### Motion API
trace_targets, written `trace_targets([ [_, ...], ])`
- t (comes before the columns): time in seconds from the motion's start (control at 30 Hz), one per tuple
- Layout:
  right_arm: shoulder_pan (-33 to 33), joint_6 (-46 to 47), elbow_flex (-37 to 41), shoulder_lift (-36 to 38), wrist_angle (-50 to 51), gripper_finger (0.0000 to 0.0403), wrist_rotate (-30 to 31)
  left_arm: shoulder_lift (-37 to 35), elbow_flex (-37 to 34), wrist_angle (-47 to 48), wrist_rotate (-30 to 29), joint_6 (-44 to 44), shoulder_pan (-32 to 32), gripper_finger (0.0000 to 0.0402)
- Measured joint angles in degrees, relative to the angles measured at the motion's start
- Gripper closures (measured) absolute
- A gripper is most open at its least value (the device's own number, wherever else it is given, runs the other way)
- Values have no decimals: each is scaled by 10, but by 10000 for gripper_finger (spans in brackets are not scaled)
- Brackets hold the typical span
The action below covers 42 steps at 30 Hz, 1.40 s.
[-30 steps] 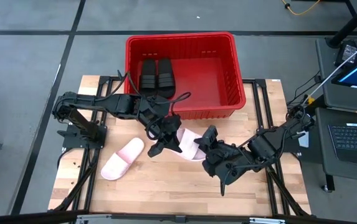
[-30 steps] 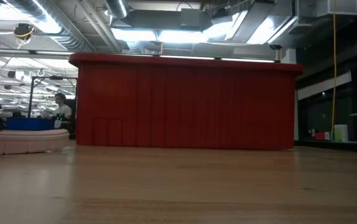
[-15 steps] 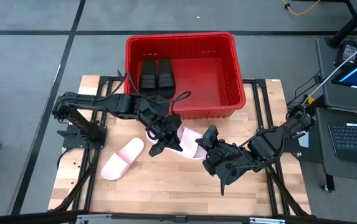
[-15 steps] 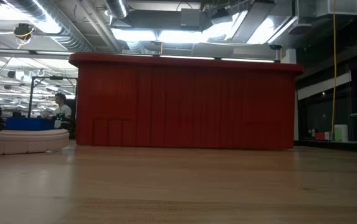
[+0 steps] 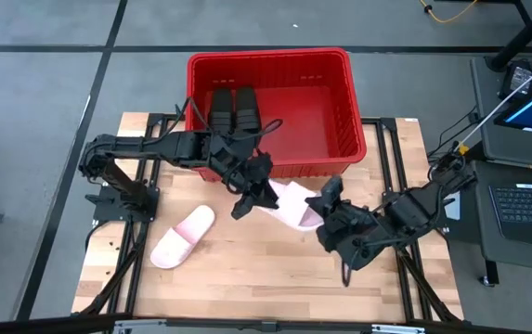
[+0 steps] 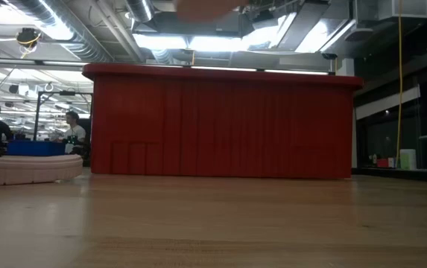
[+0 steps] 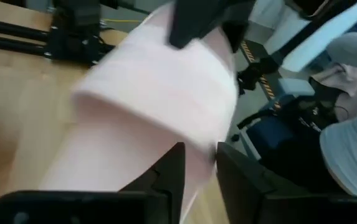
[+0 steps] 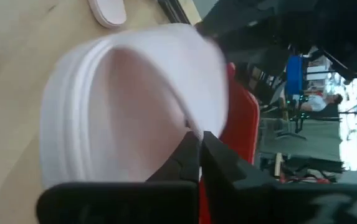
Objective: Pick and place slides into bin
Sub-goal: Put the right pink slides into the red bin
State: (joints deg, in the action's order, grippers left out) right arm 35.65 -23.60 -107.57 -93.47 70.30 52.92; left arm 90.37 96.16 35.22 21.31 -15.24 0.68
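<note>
A pale pink slide (image 5: 289,202) hangs tilted above the table (image 5: 247,278), just in front of the red bin (image 5: 349,111). The right gripper (image 5: 326,206) has its jaws clamped on one end; the left gripper (image 5: 254,190), jaws narrowly parted, is at the other end. The second pink slide (image 5: 182,237) lies on the table, and the black pair (image 5: 233,109) sits inside the bin.

Blurred pink slide (image 7: 159,99), edges cropped.
</note>
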Motion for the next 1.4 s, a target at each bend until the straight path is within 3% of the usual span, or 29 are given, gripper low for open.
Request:
trace_targets([
  [0.23, -3, 25, 0, 24, 46, 397, 8, 0, 0, -5, -48, 43, -52, 278],
  [0.53, -42, 43, 0, 48, 88, 397, 42, -12, 0, -55, -44, 86, -108, 280],
  [0.83, -161, 13, 0, 59, 80, 397, 44, -81, 0, -53, -120, 175, -144, 308],
  [1.17, -324, -21, 0, 48, -76, 397, 45, -140, 0, -47, -259, 387, -148, 395],
  [1.4, -397, -22, 0, 1, -122, 399, 42, -150, 0, -32, -318, 462, -149, 400],
])
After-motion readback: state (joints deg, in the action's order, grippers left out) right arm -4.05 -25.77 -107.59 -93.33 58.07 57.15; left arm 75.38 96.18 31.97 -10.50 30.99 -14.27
